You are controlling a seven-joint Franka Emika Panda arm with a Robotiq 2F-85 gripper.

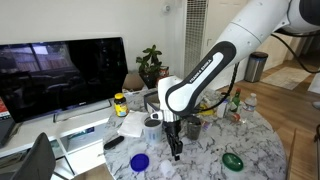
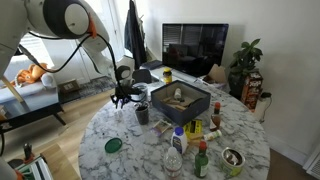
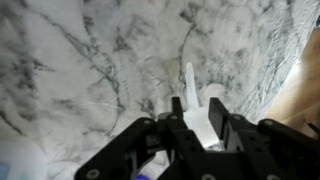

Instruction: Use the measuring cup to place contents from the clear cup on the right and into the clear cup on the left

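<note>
Measuring cup (image 3: 189, 82): white, seen close up in the wrist view and blurred. Its slim part sticks out past the fingertips and its wider part sits between them. The claw (image 3: 198, 118) is partly open at the measuring cup, and opening wider, just above the marble desk (image 3: 80, 60).

In both exterior views the claw (image 1: 175, 150) (image 2: 122, 100) points straight down, low over the desk (image 1: 200, 168) (image 2: 140, 155), near the edge. The measuring cup is a small white shape there, just below the fingertips. I cannot pick out the clear cups with any certainty in these views.

Nearby:
- Dark cup (image 1: 152, 123) (image 2: 142, 113), upright, just beside the claw.
- Blue lid (image 1: 139, 161), flat on the desk, near the claw.
- Green lid (image 1: 232, 160) (image 2: 114, 145), flat on the desk, apart from the claw.
- Open box (image 2: 180, 98) beyond the dark cup, toward the middle of the desk.
- Yellow-capped bottle (image 1: 120, 103) at the back edge of the desk.

Farther out: monitor (image 1: 60, 70) (image 2: 195, 45) and plant (image 1: 150, 65) (image 2: 245, 60).
</note>
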